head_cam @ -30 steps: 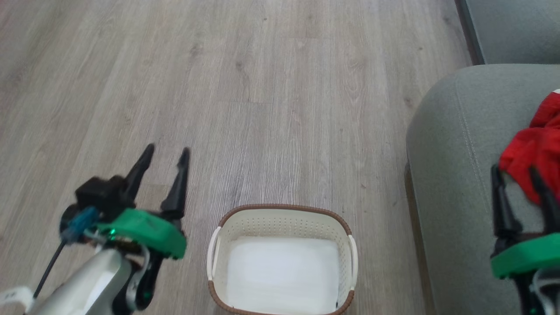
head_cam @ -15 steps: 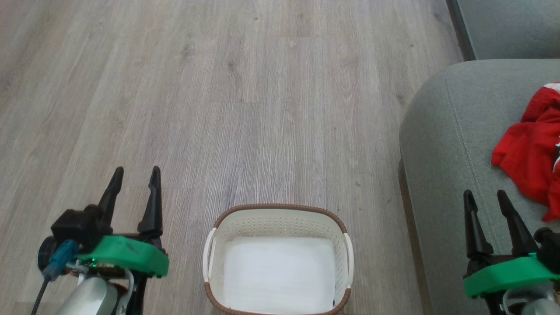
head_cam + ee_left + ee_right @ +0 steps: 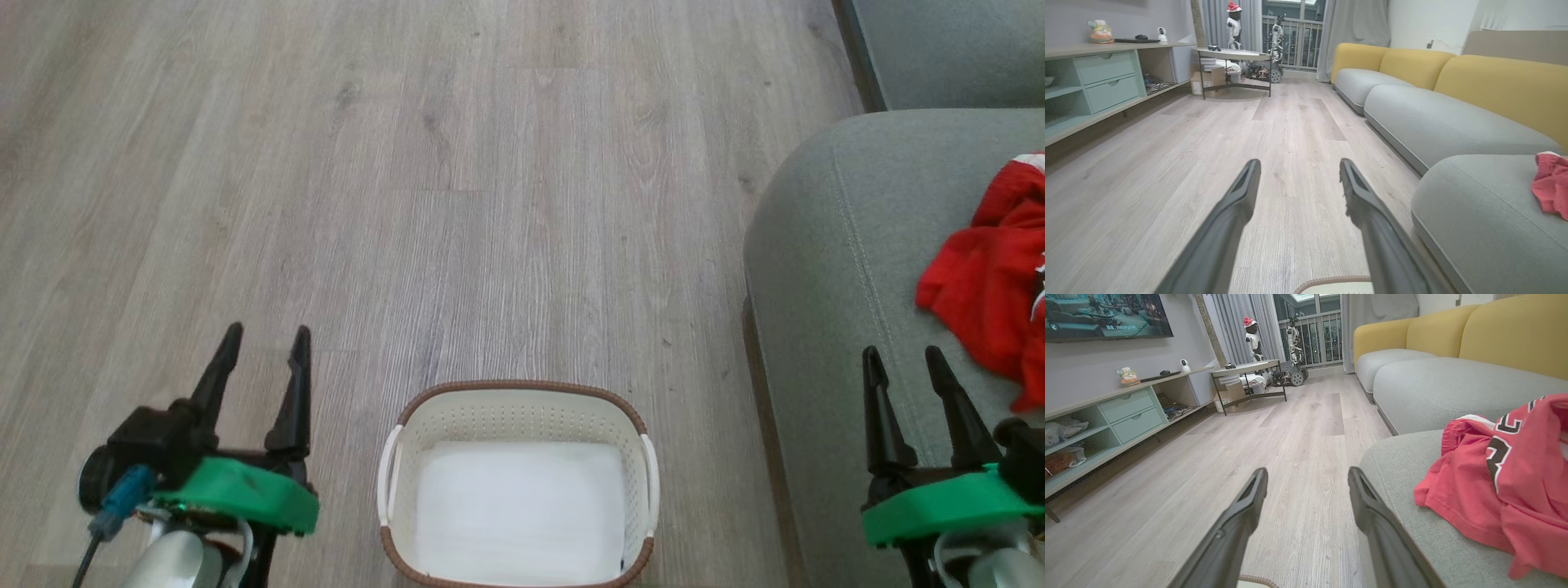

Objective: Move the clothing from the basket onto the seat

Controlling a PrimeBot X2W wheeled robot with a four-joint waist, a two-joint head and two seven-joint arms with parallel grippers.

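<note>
The cream basket [image 3: 518, 400] with a brown rim stands on the floor at the bottom centre, with nothing inside it. Red clothing [image 3: 992, 286] lies crumpled on the grey seat [image 3: 824, 269] at the right edge; black-and-white lettering shows on the clothing [image 3: 1506, 477] in the right wrist view, and the clothing [image 3: 1551, 185] shows small in the left wrist view. My left gripper [image 3: 263, 336] is open over the floor, left of the basket. My right gripper [image 3: 903, 358] is open above the seat's front edge, just short of the clothing. Both hold nothing.
More grey seat cushions with yellow backrests [image 3: 1494, 85] run along the right side of the room. A low shelf unit with drawers [image 3: 1126, 412] lines the left wall, and a small table [image 3: 1249, 371] stands far ahead. Wood floor [image 3: 457, 188] lies open in front of the basket.
My right gripper has drawn back off the red clothing toward the seat's front edge. My left gripper has pulled back and lower at the left. The camera shifted slightly.
</note>
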